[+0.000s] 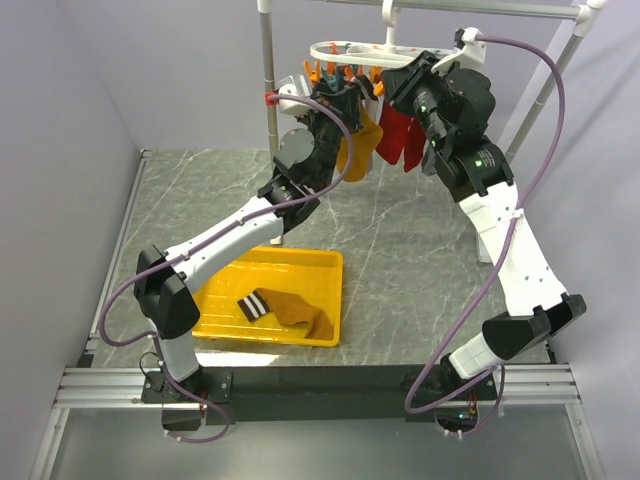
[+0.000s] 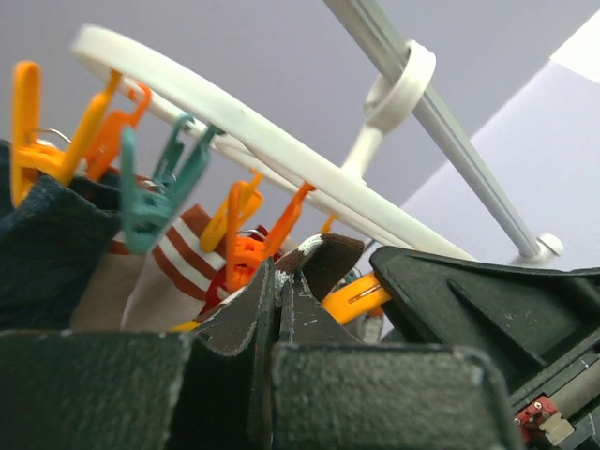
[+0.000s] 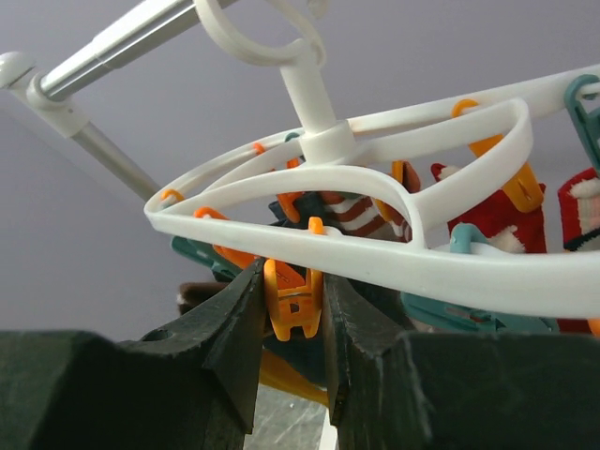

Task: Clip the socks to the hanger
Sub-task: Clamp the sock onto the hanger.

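Note:
The white oval hanger (image 1: 345, 50) hangs from the rack bar at the top. My left gripper (image 1: 343, 97) is raised just under it and is shut on the striped cuff (image 2: 328, 255) of one mustard sock (image 1: 361, 147), which hangs down. In the left wrist view the gripper (image 2: 278, 284) holds the cuff beside an orange clip (image 2: 246, 251) under the ring (image 2: 244, 136). My right gripper (image 3: 292, 314) pinches an orange clip (image 3: 294, 302) below the ring (image 3: 394, 262); it shows in the top view (image 1: 400, 88). The second mustard sock (image 1: 290, 310) lies in the tray.
A yellow tray (image 1: 225, 300) sits on the marble table at the front left. Red socks (image 1: 398, 140), a dark sock (image 2: 47, 244) and a red-striped sock (image 2: 178, 258) hang from other clips. White rack poles (image 1: 268, 110) stand behind the hanger.

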Robot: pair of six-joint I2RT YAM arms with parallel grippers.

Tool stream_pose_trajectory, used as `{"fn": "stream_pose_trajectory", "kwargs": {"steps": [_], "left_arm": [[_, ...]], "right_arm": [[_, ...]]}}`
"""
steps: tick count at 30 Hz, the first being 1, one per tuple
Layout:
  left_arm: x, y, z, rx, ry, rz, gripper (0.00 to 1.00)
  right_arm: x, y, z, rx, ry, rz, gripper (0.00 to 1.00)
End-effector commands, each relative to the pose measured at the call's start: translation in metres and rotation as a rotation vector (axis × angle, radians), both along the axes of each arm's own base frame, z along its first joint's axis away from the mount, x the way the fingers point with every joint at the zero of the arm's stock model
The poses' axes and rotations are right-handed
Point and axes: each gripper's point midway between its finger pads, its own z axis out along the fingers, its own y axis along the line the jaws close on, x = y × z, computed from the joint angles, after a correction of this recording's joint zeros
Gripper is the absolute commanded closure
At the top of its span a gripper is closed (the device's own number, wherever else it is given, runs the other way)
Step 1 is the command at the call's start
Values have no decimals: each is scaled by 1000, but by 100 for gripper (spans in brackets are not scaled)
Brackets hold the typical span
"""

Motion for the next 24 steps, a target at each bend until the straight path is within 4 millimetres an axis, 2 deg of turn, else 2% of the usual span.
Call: {"fn": "stream_pose_trajectory", "kwargs": {"steps": [1, 2, 8, 10, 11, 24], "left_arm": [[-19, 7, 42, -67, -70, -130, 99], [-17, 10, 42, -72, -69, -144, 99], [-19, 13, 48, -55, -65, -224, 99], [-20, 11, 47, -41, -60, -244, 99], [-22, 10, 47, -36, -60, -259, 99], [-26, 14, 43, -19, -37, -358, 99]], "right_arm": [[-20, -2, 32, 19, -125, 51, 100], [-21, 0, 37, 3, -165, 61, 100], [-25, 0, 40, -73, -257, 72, 100], [-26, -2, 35, -106, -261, 64, 100], [-27, -1, 42, -106, -298, 68, 100], [-40, 1, 53, -209, -440, 87, 100]]}}
